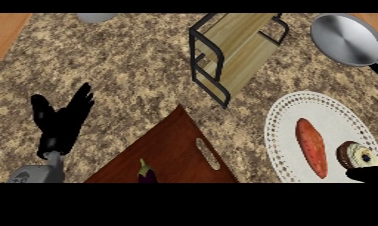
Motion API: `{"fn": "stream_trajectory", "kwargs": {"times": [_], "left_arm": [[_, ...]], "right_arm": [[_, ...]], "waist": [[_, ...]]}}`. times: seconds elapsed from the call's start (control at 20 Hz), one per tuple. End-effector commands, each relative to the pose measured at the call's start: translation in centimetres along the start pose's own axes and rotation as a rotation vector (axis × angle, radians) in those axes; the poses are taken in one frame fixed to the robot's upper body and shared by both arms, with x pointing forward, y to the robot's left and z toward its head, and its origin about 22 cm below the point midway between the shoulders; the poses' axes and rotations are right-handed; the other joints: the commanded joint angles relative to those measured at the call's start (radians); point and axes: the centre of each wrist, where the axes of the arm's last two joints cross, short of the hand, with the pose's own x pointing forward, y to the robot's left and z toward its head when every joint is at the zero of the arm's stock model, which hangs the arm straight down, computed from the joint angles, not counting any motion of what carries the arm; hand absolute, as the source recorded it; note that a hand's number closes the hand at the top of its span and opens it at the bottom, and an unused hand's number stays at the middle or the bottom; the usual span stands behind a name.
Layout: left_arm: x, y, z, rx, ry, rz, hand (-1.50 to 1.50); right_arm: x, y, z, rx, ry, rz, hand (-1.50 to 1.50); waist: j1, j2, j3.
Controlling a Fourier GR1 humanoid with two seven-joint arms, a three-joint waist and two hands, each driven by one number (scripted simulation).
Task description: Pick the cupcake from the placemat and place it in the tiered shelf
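The cupcake (358, 154) lies on the white placemat (291, 107) at the view's right edge, just beside a sweet potato (311, 147). It is judged light, soft and easily crushed; its wrapped base is best taken from the sides, the topping left alone. The right robot hand (363, 174) is seen only as a dark tip touching the cupcake; how far it is opened cannot be told. The left robot hand (63, 117) rests open above the tabletop (125, 65), holding nothing. The tiered shelf (232, 55) stands well apart.

Even bright light, soft shadows, no glare
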Motion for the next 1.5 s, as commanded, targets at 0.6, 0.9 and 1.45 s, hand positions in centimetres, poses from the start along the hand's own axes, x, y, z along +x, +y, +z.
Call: {"fn": "stream_trajectory", "kwargs": {"times": [0.6, 0.9, 1.45], "left_arm": [[-1.7, -0.8, -0.2, -0.011, 0.075, 0.005, 0.00], [-2.1, -1.0, 1.7, -0.013, 0.086, 0.004, 0.00], [-2.0, -0.4, -0.2, -0.007, 0.070, 0.010, 0.00]], "right_arm": [[-1.4, 3.7, -2.6, -0.067, 0.019, 0.022, -1.50], [-2.4, 5.1, -5.0, -0.081, -0.004, 0.019, -1.50], [-1.5, 7.4, -4.9, 0.119, -0.150, 0.127, 1.50]], "waist": [[-0.005, 0.007, -0.007], [0.002, 0.006, -0.006], [-0.004, 0.007, -0.007]]}}
